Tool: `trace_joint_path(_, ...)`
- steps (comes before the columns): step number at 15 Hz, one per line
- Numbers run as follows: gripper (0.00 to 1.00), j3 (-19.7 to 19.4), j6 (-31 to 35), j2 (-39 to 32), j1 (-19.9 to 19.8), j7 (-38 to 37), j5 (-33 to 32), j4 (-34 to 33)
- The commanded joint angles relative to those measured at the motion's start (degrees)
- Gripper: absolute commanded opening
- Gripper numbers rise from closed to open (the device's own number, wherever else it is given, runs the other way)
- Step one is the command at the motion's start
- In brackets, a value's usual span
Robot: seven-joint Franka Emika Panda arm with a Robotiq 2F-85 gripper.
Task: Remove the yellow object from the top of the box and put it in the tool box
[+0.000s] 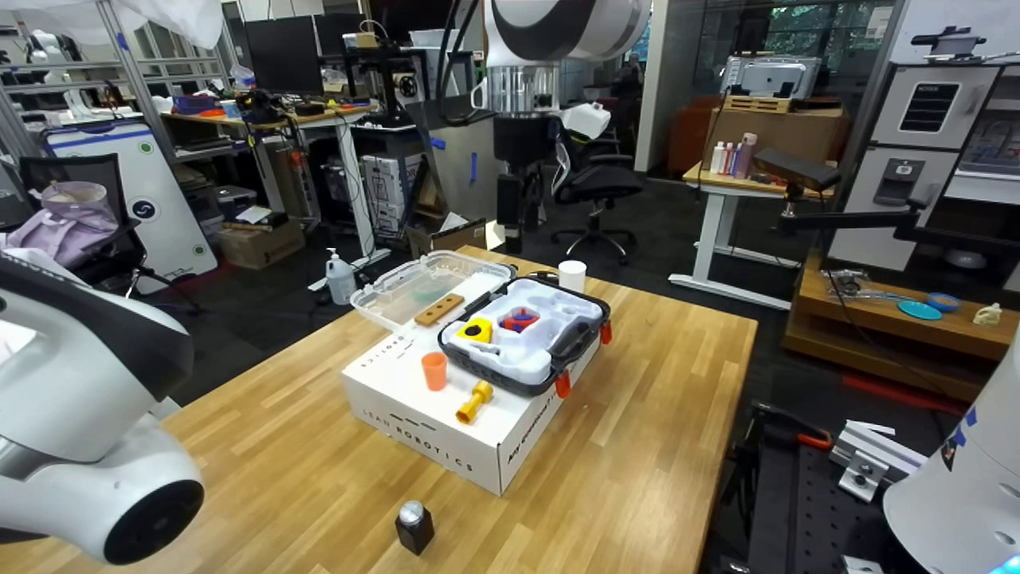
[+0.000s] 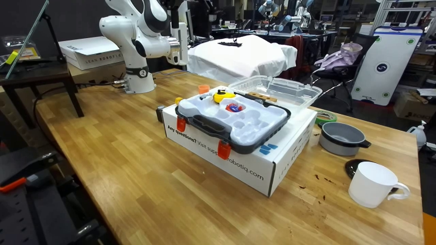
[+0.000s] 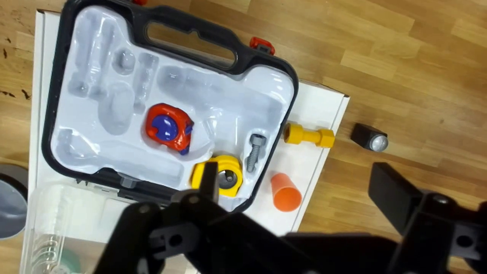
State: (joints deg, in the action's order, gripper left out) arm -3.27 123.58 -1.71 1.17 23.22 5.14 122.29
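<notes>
Inside the tool box (image 3: 59, 76) lie a red piece (image 3: 167, 127) and grey bolt (image 3: 253, 153).

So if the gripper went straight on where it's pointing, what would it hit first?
Probably the tool box, near its edge beside the yellow object, though depth is unclear: the gripper might meet the orange cup first instead.

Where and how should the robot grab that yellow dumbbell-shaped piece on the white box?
Grip the yellow piece by its narrow middle, probably from above, pincer closing across its length: it lies flat, thicker ends flanking that waist. One end sits right beside the tool box, so that side seems tight.
</notes>
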Motion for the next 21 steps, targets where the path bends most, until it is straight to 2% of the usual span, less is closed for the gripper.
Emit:
trace_joint_path(1, 1.0, 0.9, -0.1, 0.0, -1.1, 0.0, 0.0, -0.1)
trace_joint_path(8, 1.0, 1.2, 1.1, -0.2, -0.8, 0.0, -0.3, -0.1)
trace_joint_path(17, 1.0, 7.3, 5.3, -5.2, 2.8, 0.6, -1.2, -1.7)
trace_joint_path(21, 1.0, 8.1, 5.1, -5.2, 2.8, -0.5, -0.8, -0.7)
